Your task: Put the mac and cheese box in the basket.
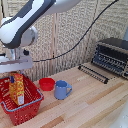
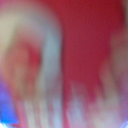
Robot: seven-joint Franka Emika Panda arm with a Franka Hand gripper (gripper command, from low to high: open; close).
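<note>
The mac and cheese carton (image 1: 17, 88) stands upright inside the red basket (image 1: 29, 111) at the worktop's (image 1: 85, 107) near left. The hand (image 1: 13, 73) is closed on its top; the wrist view is blurred.

Mock kitchen set-up in a lab, pale wooden countertop (image 1: 85, 100) filling the lower frame, toaster oven (image 1: 111, 56) sitting at right, folding wicker screen (image 1: 65, 30) standing behind, robot arm (image 1: 22, 27) reaching in at upper left, cable (image 1: 82, 37) trailing across.

surface: light wooden plank tabletop (image 1: 85, 107) | backdrop: beige woven folding screen (image 1: 70, 35) behind the tabletop | furniture: black-and-silver toaster oven (image 1: 112, 56), door open, at tabletop's far edge | light: even
</note>
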